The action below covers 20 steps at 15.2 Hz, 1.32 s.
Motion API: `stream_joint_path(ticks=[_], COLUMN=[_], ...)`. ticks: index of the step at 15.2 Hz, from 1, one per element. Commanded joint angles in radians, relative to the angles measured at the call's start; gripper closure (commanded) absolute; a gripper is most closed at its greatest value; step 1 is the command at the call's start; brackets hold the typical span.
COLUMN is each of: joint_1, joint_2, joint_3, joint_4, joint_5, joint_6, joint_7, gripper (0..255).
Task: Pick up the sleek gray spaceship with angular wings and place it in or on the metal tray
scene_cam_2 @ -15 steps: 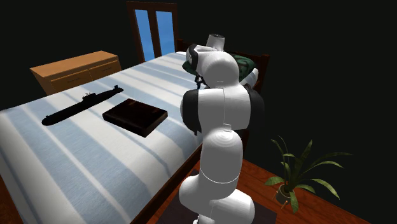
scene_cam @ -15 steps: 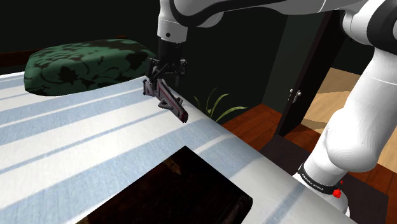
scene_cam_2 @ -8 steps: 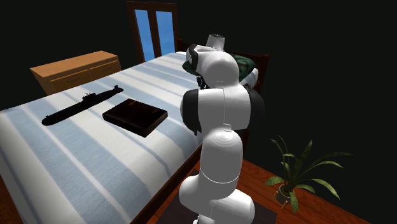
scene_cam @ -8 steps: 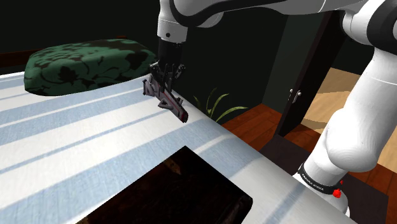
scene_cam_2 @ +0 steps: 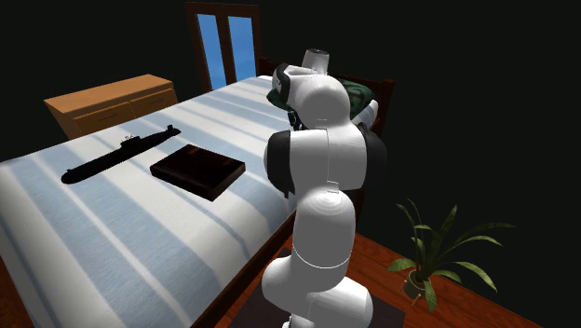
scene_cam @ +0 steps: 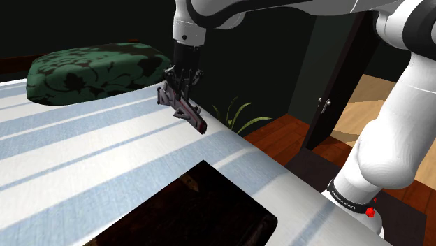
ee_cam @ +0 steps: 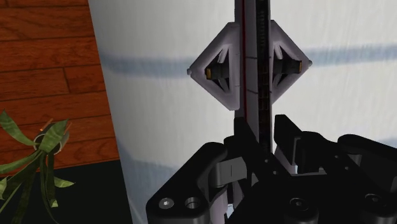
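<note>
The spaceship [scene_cam: 184,110] is a slim grey craft with a dark red stripe, lying on the striped bed cover close to the bed's edge. In the wrist view its long body [ee_cam: 254,70] runs straight out from the hand, with angular grey wings [ee_cam: 219,69] on both sides. My gripper [scene_cam: 183,82] comes down from above and is shut on the body's rear end, the black fingers [ee_cam: 287,135] clasping it between them [ee_cam: 262,137]. The tray [scene_cam: 195,210] is a dark, flat rectangle on the bed nearer the stand, also seen in the second exterior view [scene_cam_2: 198,170].
A green patterned pillow [scene_cam: 94,70] lies beyond the spaceship. A black submarine model [scene_cam_2: 119,155] rests on the bed past the tray. A wooden dresser [scene_cam_2: 110,101] stands behind the bed. A potted plant [scene_cam_2: 430,250] stands on the wood floor beside the bed's edge.
The fingers have drawn together onto the spaceship's body. The spaceship and the arm stay where they were.
</note>
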Motion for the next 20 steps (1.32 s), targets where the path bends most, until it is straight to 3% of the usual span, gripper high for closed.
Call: stream_joint_path(ticks=[1,20], joint_1=[0.0,0.008], joint_2=[0.0,0.062], joint_3=[0.0,0.005], joint_4=[0.019,0.353], joint_5=[-0.001,-0.03], joint_6=[-0.019,-0.289], joint_7=[0.003,0.053], gripper=[255,255])
